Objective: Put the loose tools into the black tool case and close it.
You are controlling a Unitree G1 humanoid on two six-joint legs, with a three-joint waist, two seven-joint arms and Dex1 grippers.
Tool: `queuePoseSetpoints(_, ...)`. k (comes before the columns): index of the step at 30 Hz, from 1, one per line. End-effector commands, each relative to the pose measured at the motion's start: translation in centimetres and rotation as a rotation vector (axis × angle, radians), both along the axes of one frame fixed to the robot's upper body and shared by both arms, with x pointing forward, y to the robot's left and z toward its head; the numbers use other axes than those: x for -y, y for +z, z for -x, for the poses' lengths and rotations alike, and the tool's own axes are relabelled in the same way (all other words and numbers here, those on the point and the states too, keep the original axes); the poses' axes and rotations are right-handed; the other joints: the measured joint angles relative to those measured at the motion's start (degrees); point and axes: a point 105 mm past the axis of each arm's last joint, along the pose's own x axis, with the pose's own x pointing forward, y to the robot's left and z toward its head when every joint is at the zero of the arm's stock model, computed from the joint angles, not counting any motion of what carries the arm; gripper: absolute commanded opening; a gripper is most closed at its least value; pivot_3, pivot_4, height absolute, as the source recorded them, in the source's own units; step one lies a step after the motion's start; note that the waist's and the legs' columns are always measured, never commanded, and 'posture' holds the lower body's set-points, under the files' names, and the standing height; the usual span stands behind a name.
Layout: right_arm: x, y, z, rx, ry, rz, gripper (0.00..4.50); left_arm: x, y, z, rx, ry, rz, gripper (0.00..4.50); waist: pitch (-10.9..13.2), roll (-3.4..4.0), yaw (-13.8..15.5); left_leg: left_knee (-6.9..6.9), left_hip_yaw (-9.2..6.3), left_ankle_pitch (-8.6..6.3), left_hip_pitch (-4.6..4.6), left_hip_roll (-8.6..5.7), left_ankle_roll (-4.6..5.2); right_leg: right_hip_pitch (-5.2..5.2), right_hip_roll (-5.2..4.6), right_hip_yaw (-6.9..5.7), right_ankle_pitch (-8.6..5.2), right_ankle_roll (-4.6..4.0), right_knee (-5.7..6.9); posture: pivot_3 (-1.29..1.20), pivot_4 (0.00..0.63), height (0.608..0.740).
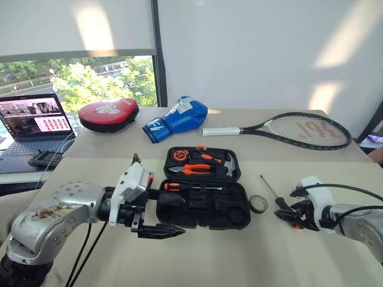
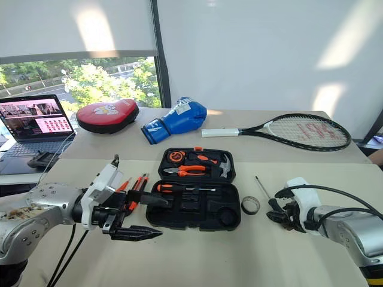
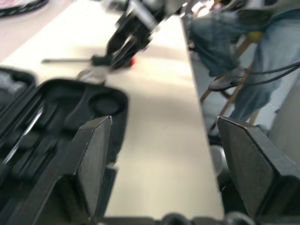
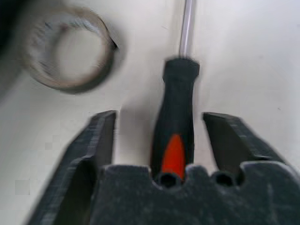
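Over screwdriver (image 4: 176,126), right pincer (image 4: 159,140) angled down, fingers straddling handle

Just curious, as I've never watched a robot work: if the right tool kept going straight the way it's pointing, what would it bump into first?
Most likely the screwdriver: its black-and-orange handle lies between the open fingers of the right tool. The tape roll sits off to one side.

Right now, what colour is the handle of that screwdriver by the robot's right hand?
The screwdriver handle is black with an orange patch, clearest in the right wrist view.
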Motion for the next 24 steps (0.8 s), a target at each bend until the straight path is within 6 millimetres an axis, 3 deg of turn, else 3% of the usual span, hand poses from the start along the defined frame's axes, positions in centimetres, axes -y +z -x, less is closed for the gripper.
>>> queuePoseSetpoints(1,0.1,1.5,-0.6,0.065,0.019,0.036,1.76,0.4,0.8,0.2,0.048,-0.009,0.041,3.81,0.0,0.00,-0.1,0.00,0.00,0.00,0.00,0.00,-0.01,0.00,0.02,0.00,0.00,0.01,0.00,0.00,0.150,0.740)
queuePoseSetpoints(4,-0.2,3.0,-0.4,0.116,0.070,0.045,0.94,0.2,1.3,0.1,0.045,0.011,0.081,3.81,0.0,0.00,-0.1,-0.01,0.00,0.00,-0.01,0.00,0.00,0.01,0.04,-0.01,0.00,0.01,-0.02,0.00,0.150,0.740)
queuePoseSetpoints(8,-1.9,6.3,0.0,0.200,0.198,0.018,0.94,-0.1,1.9,-0.5,0.073,0.072,0.133,3.81,0.0,0.07,-0.2,-0.01,0.00,0.00,-0.01,0.00,0.01,0.00,0.04,0.00,0.00,0.02,-0.02,0.00,0.150,0.740)
queuePoseSetpoints(10,-4.0,7.9,0.3,0.234,0.330,0.016,0.94,-0.4,2.8,-1.2,0.106,0.116,0.255,3.81,0.1,0.11,-0.2,-0.01,0.01,-0.02,0.01,0.00,0.03,0.01,0.03,0.03,0.01,0.04,-0.03,0.00,0.150,0.740)
queuePoseSetpoints(13,-7.7,9.4,0.2,0.250,0.543,0.024,0.93,-1.8,2.5,-0.9,0.072,0.095,0.251,3.81,0.2,0.04,-1.0,-0.02,0.02,-0.03,0.10,0.07,0.01,0.01,0.11,0.04,0.02,0.03,0.00,0.00,0.150,0.740)
queuePoseSetpoints(17,-10.7,8.7,-1.2,0.213,0.756,0.090,0.93,-3.5,2.8,-1.1,0.054,0.136,0.244,3.81,0.3,-0.01,-1.3,-0.13,0.00,-0.11,0.15,0.20,0.13,-0.07,0.28,-0.03,0.04,-0.09,0.02,0.00,0.150,0.740)
queuePoseSetpoints(24,-12.4,6.1,-3.4,0.141,0.983,0.190,0.93,-6.0,1.7,-0.9,0.046,0.236,0.201,3.81,0.5,0.03,-0.6,-0.18,0.10,0.12,0.07,0.01,-0.25,-0.13,0.18,-0.02,0.02,-0.10,-0.04,0.00,0.150,0.740)
